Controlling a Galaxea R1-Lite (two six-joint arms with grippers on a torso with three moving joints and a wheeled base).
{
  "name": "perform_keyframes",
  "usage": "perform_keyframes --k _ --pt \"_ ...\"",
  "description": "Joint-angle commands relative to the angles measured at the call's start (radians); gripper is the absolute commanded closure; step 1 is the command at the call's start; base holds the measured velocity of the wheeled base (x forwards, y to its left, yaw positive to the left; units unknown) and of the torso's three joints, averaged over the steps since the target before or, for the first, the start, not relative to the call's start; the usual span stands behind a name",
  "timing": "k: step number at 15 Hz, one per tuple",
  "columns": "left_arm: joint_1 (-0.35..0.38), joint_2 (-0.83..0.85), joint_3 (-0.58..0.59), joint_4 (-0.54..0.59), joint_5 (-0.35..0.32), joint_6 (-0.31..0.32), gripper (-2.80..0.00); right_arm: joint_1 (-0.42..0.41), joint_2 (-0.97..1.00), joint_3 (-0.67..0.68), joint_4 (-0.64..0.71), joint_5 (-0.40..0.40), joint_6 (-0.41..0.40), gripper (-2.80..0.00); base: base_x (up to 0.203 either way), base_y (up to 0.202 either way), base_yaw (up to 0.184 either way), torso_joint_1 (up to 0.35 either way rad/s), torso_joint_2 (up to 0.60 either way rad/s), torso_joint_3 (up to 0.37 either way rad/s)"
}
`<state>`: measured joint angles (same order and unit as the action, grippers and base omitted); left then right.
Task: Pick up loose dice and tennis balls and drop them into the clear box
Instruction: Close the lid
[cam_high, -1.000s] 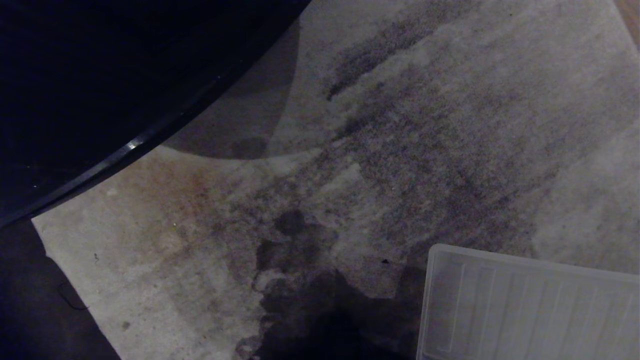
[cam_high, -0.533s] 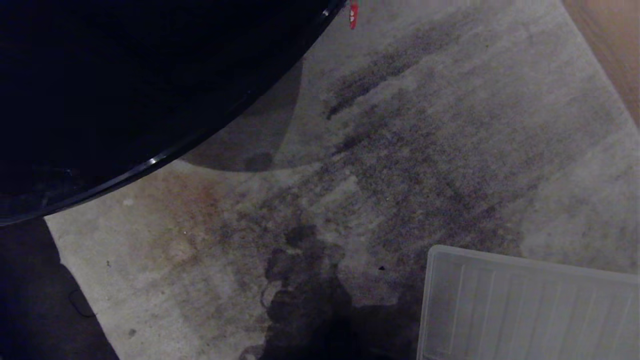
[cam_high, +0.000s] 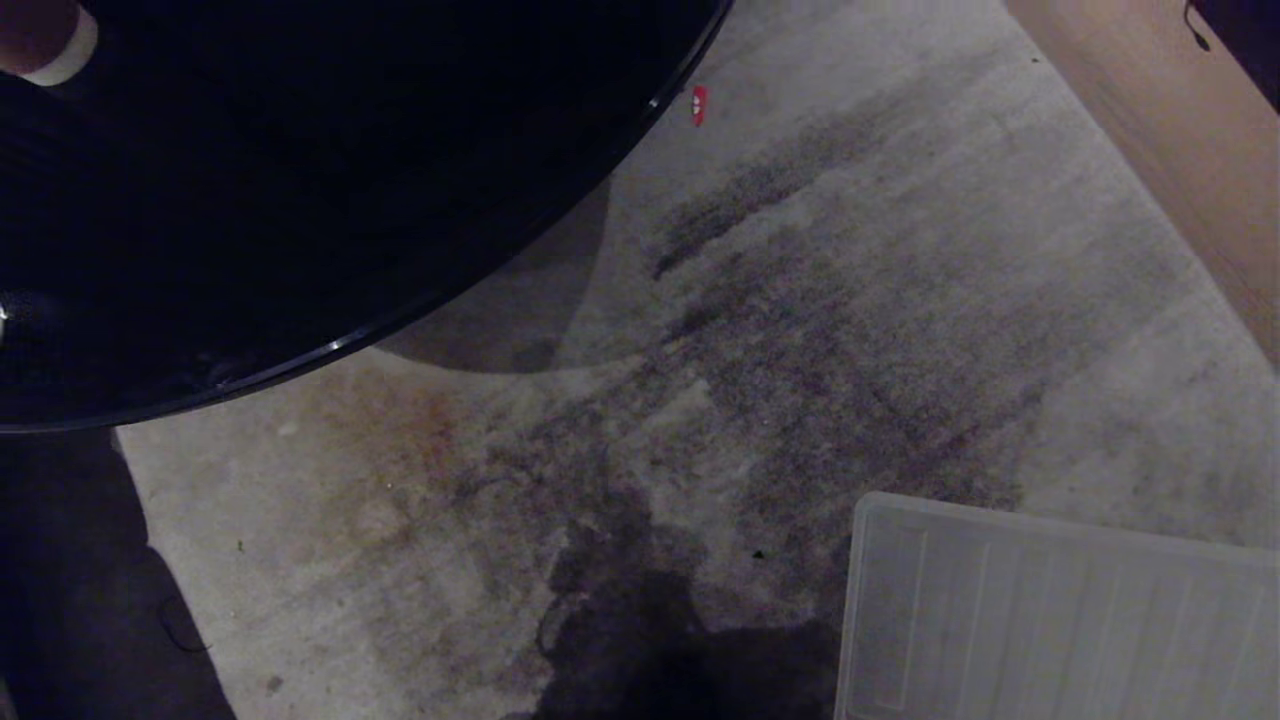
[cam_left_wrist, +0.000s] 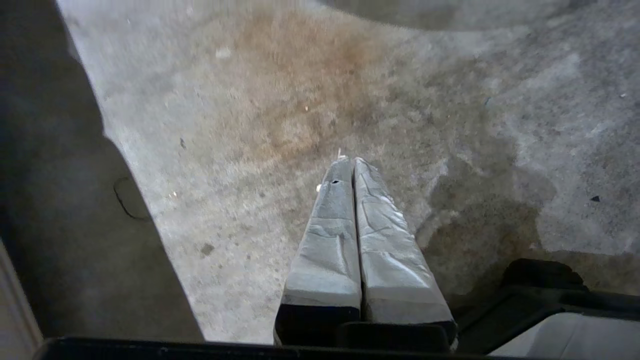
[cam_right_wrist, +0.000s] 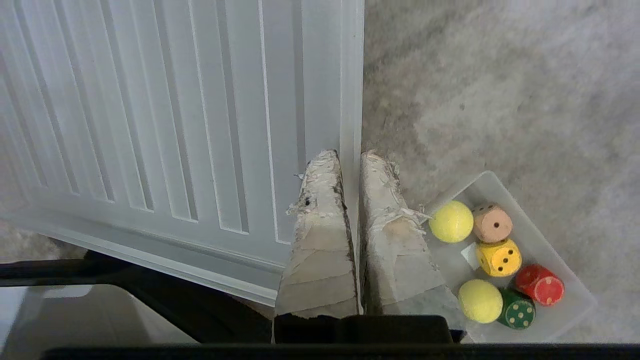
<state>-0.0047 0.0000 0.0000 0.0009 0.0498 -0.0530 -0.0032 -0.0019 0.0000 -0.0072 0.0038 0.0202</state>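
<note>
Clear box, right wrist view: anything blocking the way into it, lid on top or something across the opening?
Nothing visible does. The clear box is open-topped; the ribbed panel is carried with the robot, not over the box. Two tennis balls and four dice already sit inside. The right gripper is shut and empty.

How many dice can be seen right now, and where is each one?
4, all in the clear box in the right wrist view: beige die beside a tennis ball, yellow die beneath it, red die, green die. The right gripper's fingers may hide more.
</note>
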Motion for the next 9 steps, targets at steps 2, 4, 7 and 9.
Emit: perform_keyframes --k 2,4,7,9 --pt "0.0 0.002 0.002 0.001 -0.005 0.029 0.0 0.0 0.002 0.002 0.0 0.001 0.0 0.0 0.0 0.0 0.0 0.001 0.0 0.198" --pt "0.0 0.002 0.002 0.001 -0.005 0.026 0.0 0.0 0.002 0.0 0.0 0.001 0.0 0.0 0.0 0.0 0.0 0.003 0.01 0.205" --pt "0.0 0.002 0.002 0.001 -0.005 0.027 0.0 0.0 0.002 0.0 0.0 0.001 0.0 0.0 0.0 0.0 0.0 0.0 0.0 0.197" --pt "0.0 0.002 0.002 0.001 -0.005 0.03 0.0 0.0 0.002 0.001 0.0 0.001 0.0 0.0 0.0 0.0 0.0 0.0 0.0 0.206"
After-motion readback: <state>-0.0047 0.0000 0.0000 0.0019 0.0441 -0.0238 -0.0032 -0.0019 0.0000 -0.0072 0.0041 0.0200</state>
